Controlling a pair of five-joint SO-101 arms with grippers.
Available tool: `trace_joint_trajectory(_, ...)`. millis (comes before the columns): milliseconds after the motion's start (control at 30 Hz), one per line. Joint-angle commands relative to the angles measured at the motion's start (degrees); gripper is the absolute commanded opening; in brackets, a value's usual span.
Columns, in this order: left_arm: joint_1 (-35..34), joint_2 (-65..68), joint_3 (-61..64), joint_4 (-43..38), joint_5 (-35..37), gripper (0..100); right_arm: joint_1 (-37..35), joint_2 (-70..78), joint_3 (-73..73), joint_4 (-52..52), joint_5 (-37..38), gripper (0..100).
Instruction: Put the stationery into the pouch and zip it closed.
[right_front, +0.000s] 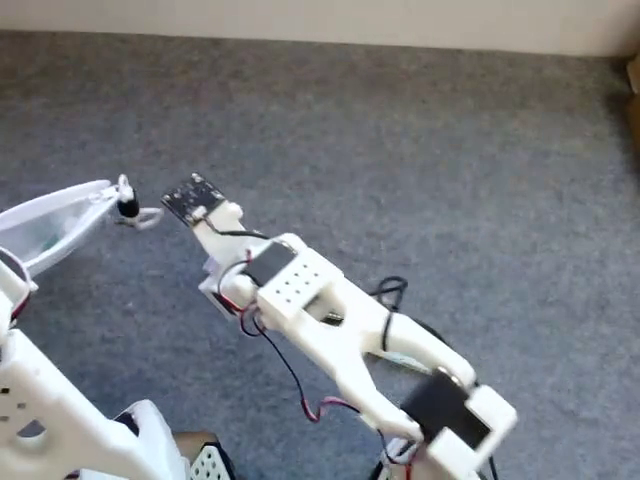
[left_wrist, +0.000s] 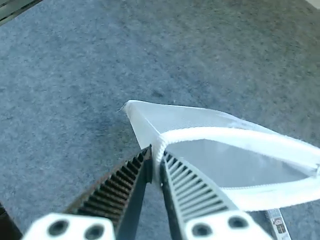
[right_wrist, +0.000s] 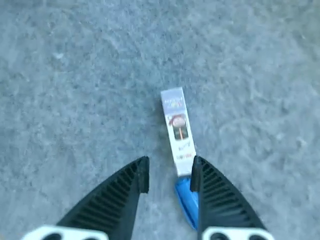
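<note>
A white stick with a printed label and a blue end (right_wrist: 178, 131) lies on the grey carpet. My right gripper (right_wrist: 170, 174) hangs open just above it, and the blue end is partly hidden behind one finger (right_wrist: 202, 182). The translucent white pouch (left_wrist: 225, 160) is held up with its mouth gaping. My left gripper (left_wrist: 155, 161) is shut on the pouch's rim at one end. From above, the pouch (right_front: 50, 225) hangs at the left edge with its zip pull (right_front: 127, 206) pointing toward the right arm (right_front: 300, 290).
Grey carpet (right_front: 430, 150) covers the whole surface, open toward the back and right. The left arm's white body (right_front: 40, 400) fills the near left corner. Loose red and black cables (right_front: 290, 370) trail beside the right arm. A pale wall edge runs along the back.
</note>
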Motion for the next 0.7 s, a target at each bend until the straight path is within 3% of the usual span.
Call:
trace_joint_trajectory(0,-2.6,-1.9,-0.7,-2.9,-0.5,1,-0.6,4.4,-8.5,0.5,-0.2,13.5)
trace_joint_trajectory(300,-2.7,-1.9,-0.7,-3.1,-0.5,1,-0.3,19.3,-20.1,0.5,2.9,13.5)
trace_joint_trajectory(667,-2.3,-1.9,-0.7,-2.9,-0.5,1,-0.1,27.0,-25.5,0.6,3.1,13.5)
